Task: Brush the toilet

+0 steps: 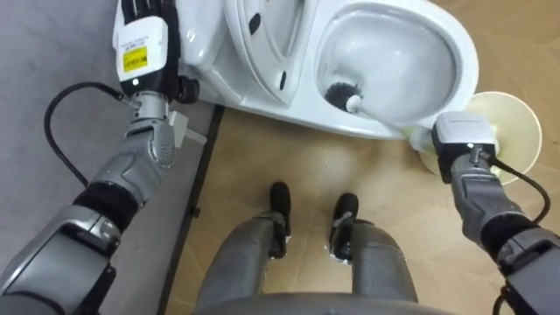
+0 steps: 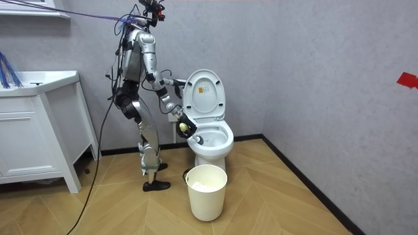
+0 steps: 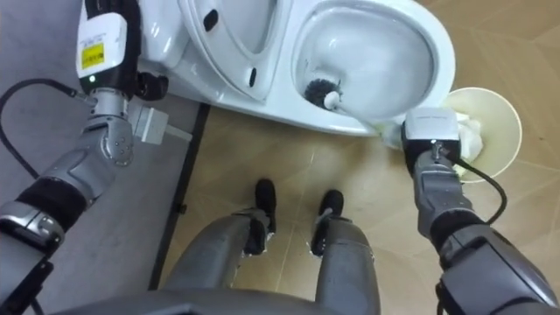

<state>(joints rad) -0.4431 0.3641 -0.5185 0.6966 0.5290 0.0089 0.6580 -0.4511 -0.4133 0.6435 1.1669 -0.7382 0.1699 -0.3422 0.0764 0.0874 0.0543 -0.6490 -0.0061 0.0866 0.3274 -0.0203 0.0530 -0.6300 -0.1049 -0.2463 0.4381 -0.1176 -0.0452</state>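
Robot stands facing the toilet (image 1: 465, 54), feet planted on the floor (image 1: 306, 171) just before the bowl. In the room view it stands at the toilet's left and leans in over the bowl.

Toilet: white glazed ceramic with an oval bowl and a smooth, glossy rim. The lid (image 1: 262, 48) is raised, a rounded plastic shell with small dark bumpers on its underside.

Toilet brush (image 1: 342, 92): the dark, bristly round head sits down inside the bowl, low on the near wall. A slim white handle slants up from it over the bowl's near rim.

Right hand (image 1: 462, 131): just outside the bowl's near rim, back of the hand towards us. The handle runs straight into it and we read the fingers as closed round the handle's end.

Left hand (image 1: 144, 39): raised against the outer side of the toilet by the lid. It runs off the view's top edge, so we cannot tell whether it is open or closed.

Waste bin (image 2: 206, 198): cream, round, smooth-walled plastic, standing on the floor near the front of the bowl, with something white and crumpled inside.

Floor is wood-look planks in a herringbone pattern. The wall (image 2: 313, 65) behind the toilet is plain matte grey. A white panelled vanity cabinet (image 2: 39, 130) stands well apart from the toilet, at the room view's left.
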